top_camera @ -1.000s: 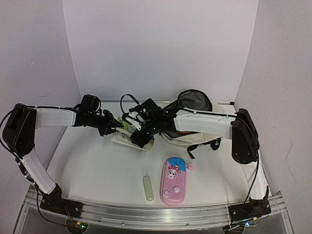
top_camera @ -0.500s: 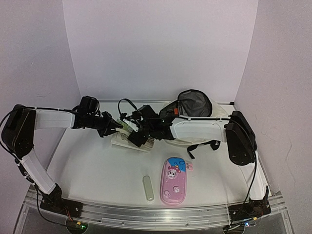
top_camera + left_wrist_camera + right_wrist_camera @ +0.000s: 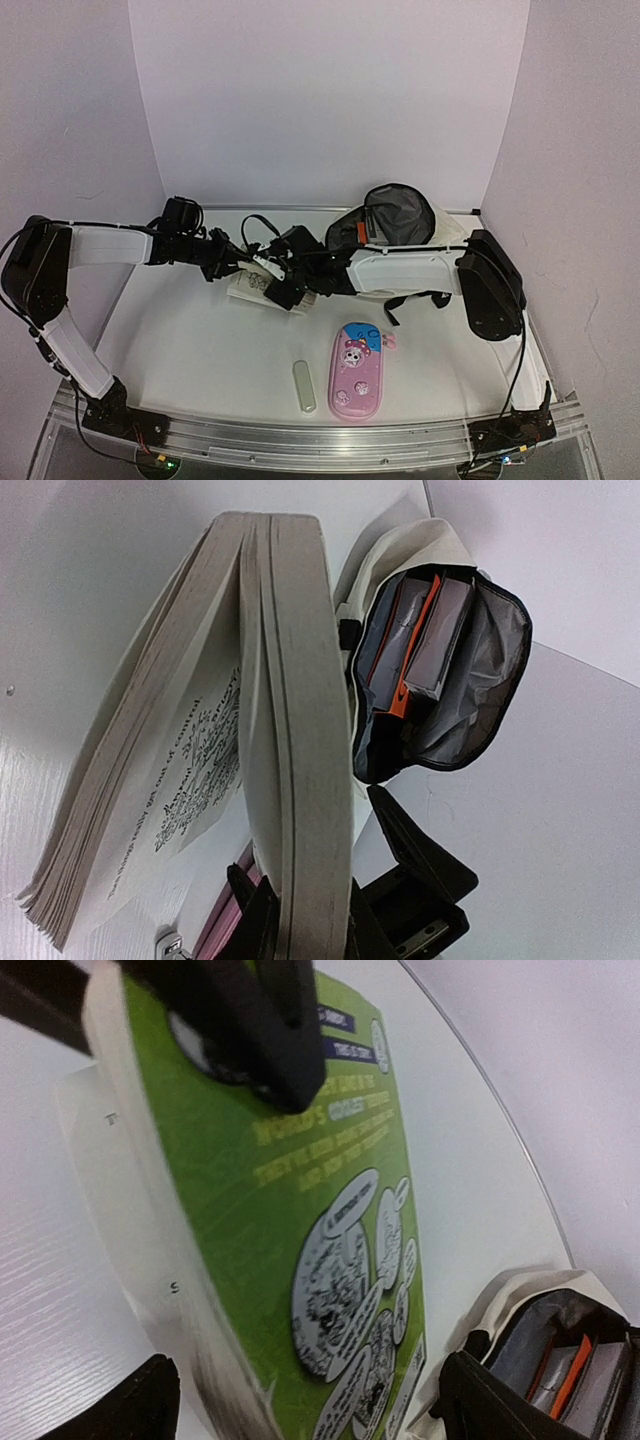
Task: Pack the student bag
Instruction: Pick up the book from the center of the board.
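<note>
Plainly, the step in hand is getting the book (image 3: pixel 330 1210) into the bag (image 3: pixel 400 212). Mid-table, the left gripper (image 3: pixel 228 262) is clenched on the book. One black finger presses on the green cover and holds the book tilted up off the table (image 3: pixel 200 350), with loose pages fanning down on one side. The right gripper (image 3: pixel 310 1400) is released, its jaws spread wide on either side of the book's free end and, as far as I can tell, not touching it.

To do this well, I judge the right should close squarely across cover and pages together. That way the whole block is pinched and nothing sags when the left lets go. The book should then go in narrow edge first.

The bag lies at the far edge, right of centre, with its mouth unzipped and open toward the grippers. Other books (image 3: pixel 440 630) stand inside against one wall. The free slot is therefore on the grey-lined side, and the book must be turned to match.

Near the front edge, right of centre, lies a pink pencil case (image 3: pixel 357 373). Just to its left is a small pale stick (image 3: pixel 304 386). Both are well apart from the book and no hindrance.

Three things may obstruct:
- the right arm (image 3: pixel 410 265), stretched across in front of the bag
- the black straps (image 3: pixel 392 306)
- the bag's floppy rim, which could catch a corner
</note>
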Robot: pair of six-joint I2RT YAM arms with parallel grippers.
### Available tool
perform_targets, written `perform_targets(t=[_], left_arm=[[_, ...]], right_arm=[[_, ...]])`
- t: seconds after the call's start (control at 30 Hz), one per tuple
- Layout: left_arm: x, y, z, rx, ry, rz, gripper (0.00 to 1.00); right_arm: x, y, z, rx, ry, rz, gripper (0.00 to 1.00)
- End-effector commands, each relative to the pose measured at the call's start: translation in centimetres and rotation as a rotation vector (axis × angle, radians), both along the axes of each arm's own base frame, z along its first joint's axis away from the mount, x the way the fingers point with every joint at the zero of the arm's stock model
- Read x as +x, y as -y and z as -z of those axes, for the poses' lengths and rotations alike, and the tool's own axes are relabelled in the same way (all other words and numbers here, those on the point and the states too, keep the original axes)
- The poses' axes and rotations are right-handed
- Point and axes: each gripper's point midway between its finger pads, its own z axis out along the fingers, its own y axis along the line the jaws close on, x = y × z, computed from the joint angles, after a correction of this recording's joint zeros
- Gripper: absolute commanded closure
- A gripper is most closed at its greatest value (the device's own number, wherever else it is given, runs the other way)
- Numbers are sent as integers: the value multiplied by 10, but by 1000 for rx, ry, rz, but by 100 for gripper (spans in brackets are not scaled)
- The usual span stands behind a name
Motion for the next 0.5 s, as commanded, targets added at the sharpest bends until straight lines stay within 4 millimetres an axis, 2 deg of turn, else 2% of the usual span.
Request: perform_targets(t=[0.0,0.1,0.2,0.23,0.27,0.3,0.37,0.47], left_arm=[[2,10,-63,-127,154,33,86],[0,10,-67,-140,156,30,85],[-1,11,-71,-161,158,28,84],[-1,11,-72,-165,158,28,84],[-1,11,-73,-166,163,31,82],[-1,11,-74,-162,167,34,77],[-2,7,-79,-145,185,38,60],[-1,-4,-89,-113,223,37,35]], right_arm=[[21,1,-6,-49,117,71,17],[26,5,-6,-65,146,94,30],[25,6,-7,-65,145,89,47],[24,6,-9,-59,143,86,53],[23,6,-11,-54,141,83,67],[22,7,-15,-46,139,82,77],[19,7,-28,-18,135,73,97],[14,8,-56,55,103,55,100]])
